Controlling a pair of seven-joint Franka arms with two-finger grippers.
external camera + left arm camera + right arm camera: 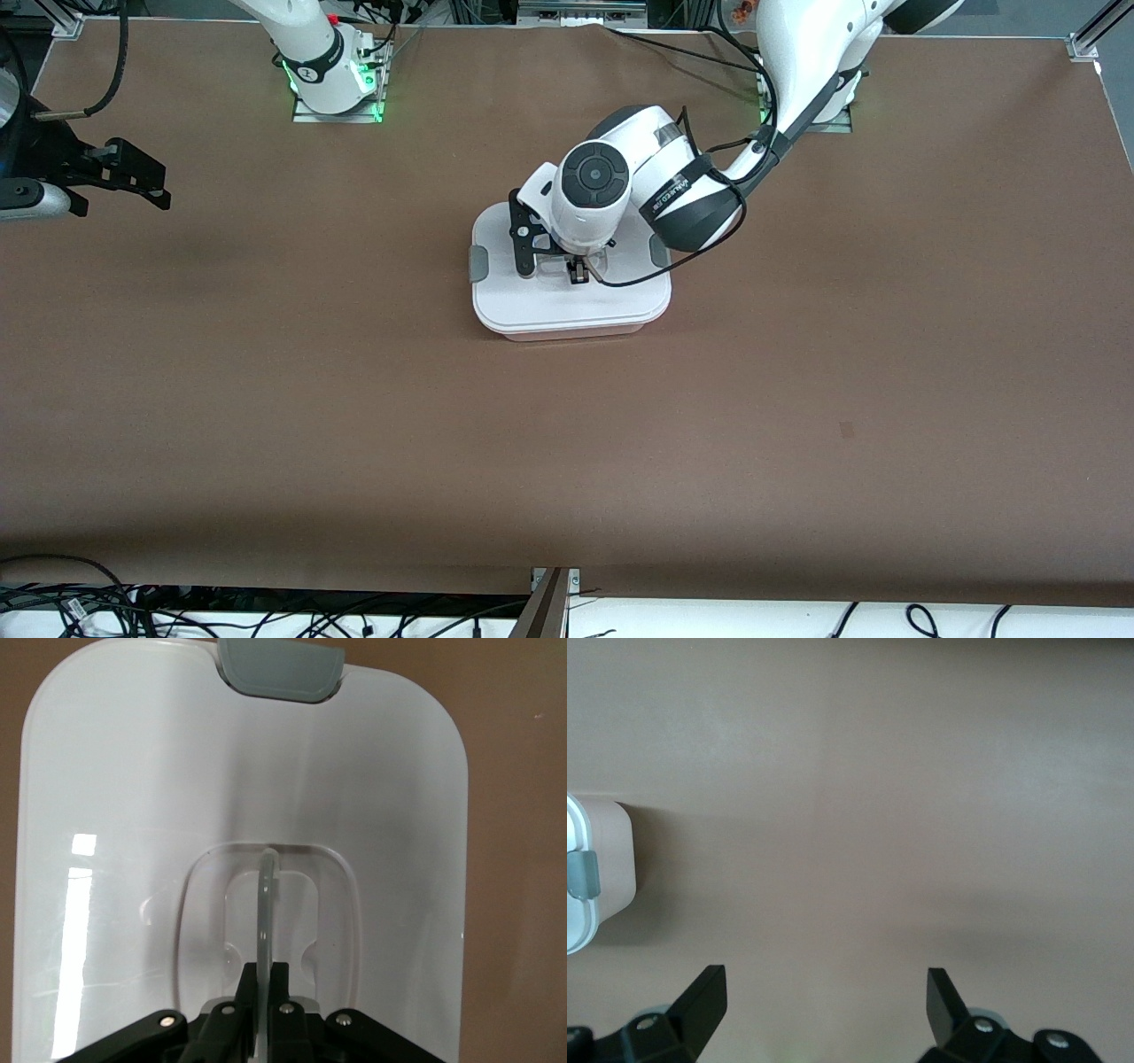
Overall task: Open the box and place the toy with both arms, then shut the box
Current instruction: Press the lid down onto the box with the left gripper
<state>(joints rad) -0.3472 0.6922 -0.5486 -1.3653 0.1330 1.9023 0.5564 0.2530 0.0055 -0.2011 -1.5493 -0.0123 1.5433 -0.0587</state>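
Note:
The box stands in the middle of the table with its white lid on. A grey clip sits at each end. My left gripper is down on the lid's centre, and in the left wrist view it is shut on the thin upright handle in the recess. My right gripper is open and empty over bare table at the right arm's end, apart from the box; its wrist view shows the gripper and a corner of the box. The toy is out of view.
The brown table spreads round the box. Both arm bases stand along the edge farthest from the front camera. Loose cables and a metal post lie past the nearest table edge.

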